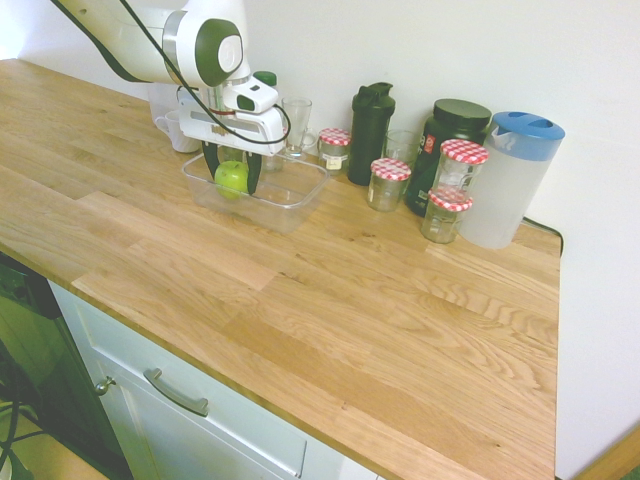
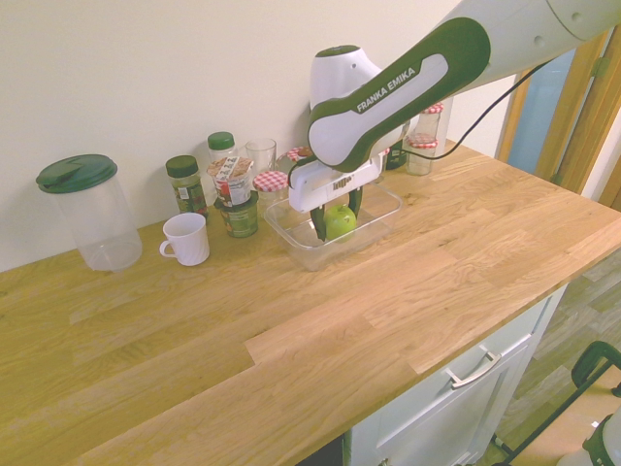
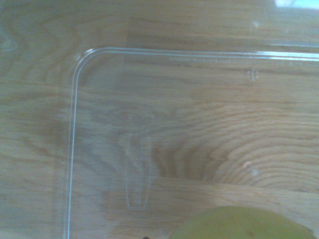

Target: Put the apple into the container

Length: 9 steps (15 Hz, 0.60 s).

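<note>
gripper (image 1: 232, 178) clamped on the apple (image 1: 231, 178), fingers on both sides, low inside the container (image 1: 300, 203) near its middle. best play, i'd say: ease it to the floor, open gently so it won't roll. count: one apple, one container, four red-checked jars (image 1: 389, 184).
</note>
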### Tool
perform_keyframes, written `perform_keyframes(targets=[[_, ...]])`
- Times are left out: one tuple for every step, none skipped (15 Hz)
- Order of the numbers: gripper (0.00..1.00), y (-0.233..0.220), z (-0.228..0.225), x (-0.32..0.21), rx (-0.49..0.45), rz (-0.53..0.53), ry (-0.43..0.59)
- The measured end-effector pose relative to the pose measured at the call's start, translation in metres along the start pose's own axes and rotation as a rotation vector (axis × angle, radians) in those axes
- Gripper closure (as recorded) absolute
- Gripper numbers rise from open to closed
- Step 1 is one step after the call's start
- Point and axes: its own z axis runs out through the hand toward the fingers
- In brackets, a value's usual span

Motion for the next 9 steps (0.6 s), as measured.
perform_keyframes(targets=[[0.0,0.0,0.002,0.001,-0.002,0.002,-0.002],[0.0,0.0,0.004,0.003,-0.004,0.004,-0.003],[0.0,0.0,0.005,0.005,-0.005,0.007,-0.005],[0.0,0.0,0.006,0.006,-0.006,0.01,-0.006],[0.0,0.0,0.005,0.008,-0.003,0.011,-0.003],[0.0,-0.002,-0.001,0.011,0.005,0.014,0.004],[0.0,-0.005,-0.014,0.016,0.014,0.019,0.015],[0.0,-0.005,-0.034,0.022,0.019,0.029,0.024],[0.0,-0.002,-0.057,0.027,0.022,0.045,0.022]])
